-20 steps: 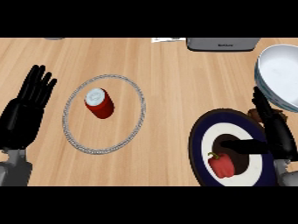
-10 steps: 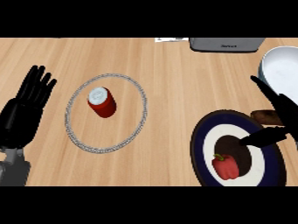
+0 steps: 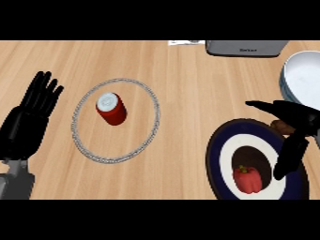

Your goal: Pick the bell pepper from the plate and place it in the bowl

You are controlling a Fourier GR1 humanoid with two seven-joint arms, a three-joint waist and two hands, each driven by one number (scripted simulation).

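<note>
While the red bell pepper (image 3: 247,178) sits on the dark-rimmed plate (image 3: 218,159) at lower right, right hand (image 3: 295,123) hovers over the plate's right side, fingers bent downward, holding nothing. White bowl (image 3: 313,83) just beyond. Left hand (image 3: 28,119) rests open at left edge, fingers up. Red can (image 3: 111,108) stands inside silver ring (image 3: 150,129).

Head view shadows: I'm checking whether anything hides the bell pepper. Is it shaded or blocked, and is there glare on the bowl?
In the head view, the bell pepper lies in plain sight on the plate, on a dark patch at its centre; the right robot hand hangs beside it without covering it. The bowl shows soft, even shading and no harsh glare.
</note>
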